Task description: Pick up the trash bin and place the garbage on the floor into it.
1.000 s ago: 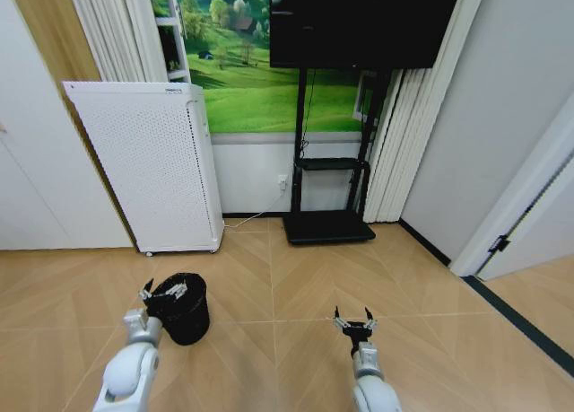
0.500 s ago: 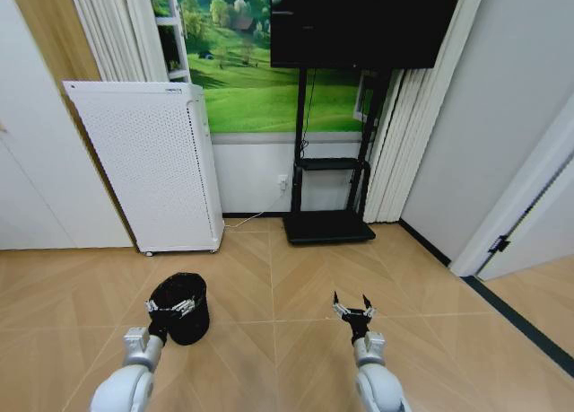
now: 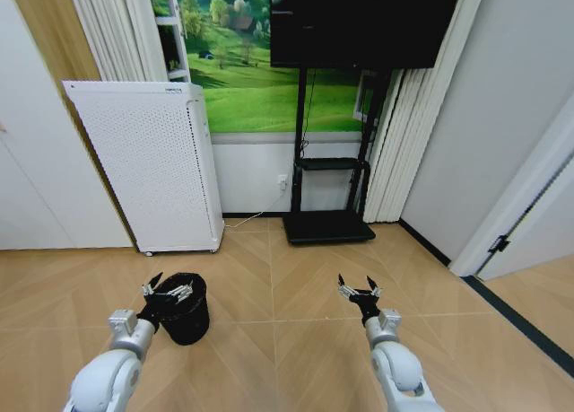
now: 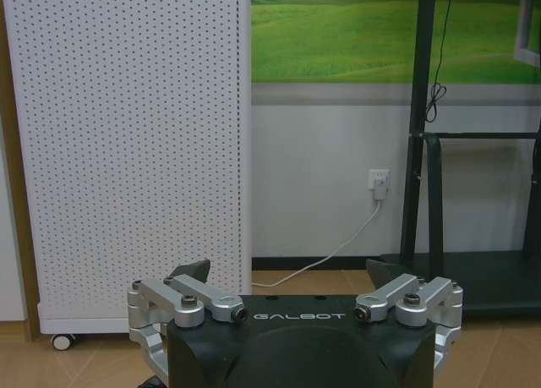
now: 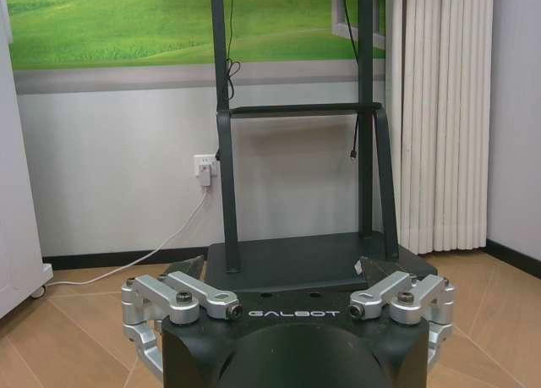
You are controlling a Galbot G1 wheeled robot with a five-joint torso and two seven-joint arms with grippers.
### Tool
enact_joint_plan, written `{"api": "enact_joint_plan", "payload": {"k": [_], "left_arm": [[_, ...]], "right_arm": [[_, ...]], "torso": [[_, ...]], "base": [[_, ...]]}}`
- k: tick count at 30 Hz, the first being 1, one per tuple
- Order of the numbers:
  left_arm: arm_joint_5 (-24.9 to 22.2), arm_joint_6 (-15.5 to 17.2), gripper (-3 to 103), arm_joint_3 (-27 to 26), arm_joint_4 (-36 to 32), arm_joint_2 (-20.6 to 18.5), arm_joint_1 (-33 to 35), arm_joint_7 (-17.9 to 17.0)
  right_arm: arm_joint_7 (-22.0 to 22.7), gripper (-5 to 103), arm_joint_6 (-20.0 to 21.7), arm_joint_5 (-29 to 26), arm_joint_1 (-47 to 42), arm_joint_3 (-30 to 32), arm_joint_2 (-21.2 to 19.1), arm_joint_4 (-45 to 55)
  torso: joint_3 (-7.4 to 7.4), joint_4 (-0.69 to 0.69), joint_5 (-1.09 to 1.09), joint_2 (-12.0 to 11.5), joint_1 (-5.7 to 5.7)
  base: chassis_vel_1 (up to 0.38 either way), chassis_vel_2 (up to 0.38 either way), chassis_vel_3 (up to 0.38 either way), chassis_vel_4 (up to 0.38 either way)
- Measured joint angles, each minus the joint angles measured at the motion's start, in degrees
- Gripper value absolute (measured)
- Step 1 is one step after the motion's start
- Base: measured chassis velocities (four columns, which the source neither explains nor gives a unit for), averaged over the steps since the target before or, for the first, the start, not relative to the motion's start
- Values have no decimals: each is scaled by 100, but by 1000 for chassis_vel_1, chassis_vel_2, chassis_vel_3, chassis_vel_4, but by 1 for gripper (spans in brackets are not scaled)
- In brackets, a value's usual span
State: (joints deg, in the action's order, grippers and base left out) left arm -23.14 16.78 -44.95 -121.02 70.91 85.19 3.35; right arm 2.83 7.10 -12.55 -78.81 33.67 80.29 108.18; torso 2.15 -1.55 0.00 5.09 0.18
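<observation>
Wide herringbone floor [image 3: 296, 340] underfoot, tall white perforated appliance [image 3: 148, 165] against the wall at left, TV stand [image 3: 330, 225] beyond. Small black trash bin [image 3: 183, 307] upright on the floor just in front of the appliance, long axis vertical, mouth up. Left gripper [image 3: 165, 293] over the bin's near-left rim, fingers spread wide, nothing held. Right gripper [image 3: 360, 292] well apart to the right, fingers splayed, empty. From the left wrist: appliance casters, wall socket [image 4: 379, 183] and cord. From the right wrist: stand base, white curtain [image 5: 444, 109].

trash bin [image 3: 184, 309]: near rim hidden by left pincer [image 3: 167, 294] | base visible
</observation>
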Motion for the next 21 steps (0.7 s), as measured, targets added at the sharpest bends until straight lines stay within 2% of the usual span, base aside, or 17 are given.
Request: {"api": "enact_joint_plan", "payload": {"k": [21], "left_arm": [[6,101,100,-70,-112,-33,-23,-115]], "right_arm": [[32,100,-162,153,-165,69,112,80]], "torso": [[397,0,0,502,103]], "base": [[0,0,0,0]]}}
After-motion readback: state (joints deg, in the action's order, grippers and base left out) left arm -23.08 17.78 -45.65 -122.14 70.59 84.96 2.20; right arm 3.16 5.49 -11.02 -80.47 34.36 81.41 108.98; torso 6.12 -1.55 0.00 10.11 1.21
